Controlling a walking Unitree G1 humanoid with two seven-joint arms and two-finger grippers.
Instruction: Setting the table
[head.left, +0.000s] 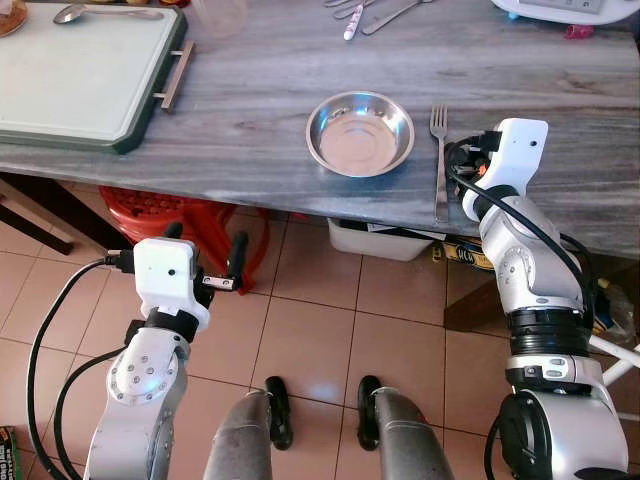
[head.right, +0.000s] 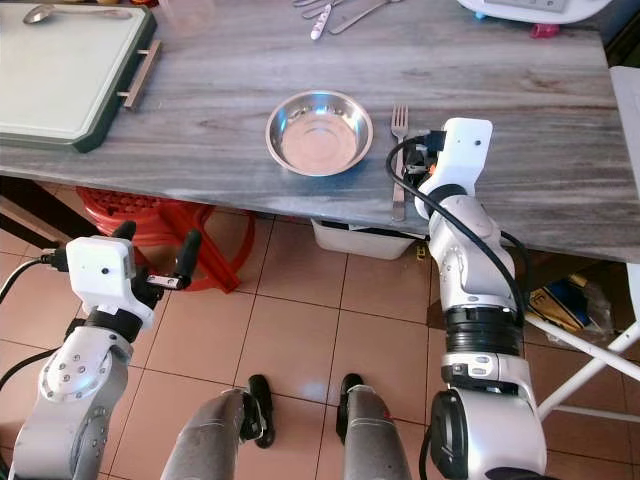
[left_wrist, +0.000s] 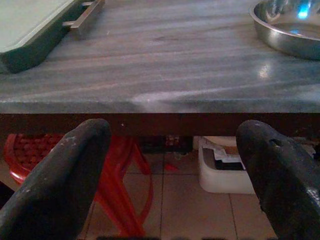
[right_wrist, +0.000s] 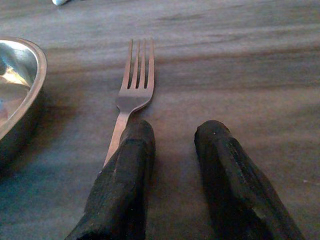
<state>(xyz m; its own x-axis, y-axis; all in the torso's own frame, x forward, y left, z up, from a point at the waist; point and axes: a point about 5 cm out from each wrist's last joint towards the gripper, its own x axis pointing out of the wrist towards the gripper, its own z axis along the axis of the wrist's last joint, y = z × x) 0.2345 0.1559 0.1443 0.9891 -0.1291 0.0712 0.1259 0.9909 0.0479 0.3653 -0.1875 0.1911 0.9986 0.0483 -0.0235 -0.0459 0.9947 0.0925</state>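
On the table's (head.left: 260, 90) near right part, the fork (head.left: 438, 160) lies just right of the bowl (head.left: 360, 132), its long axis running near to far, tines pointing far. The right gripper (right_wrist: 172, 150) sits low by the fork's neck, jaws narrowly parted and empty, the handle passing under the left finger rather than between the two. It is much the nearer arm. The left gripper (left_wrist: 172, 150) hovers below the table edge, jaws wide and empty. Tray (head.left: 80, 75) and spoon (head.left: 100, 13) lie far left.
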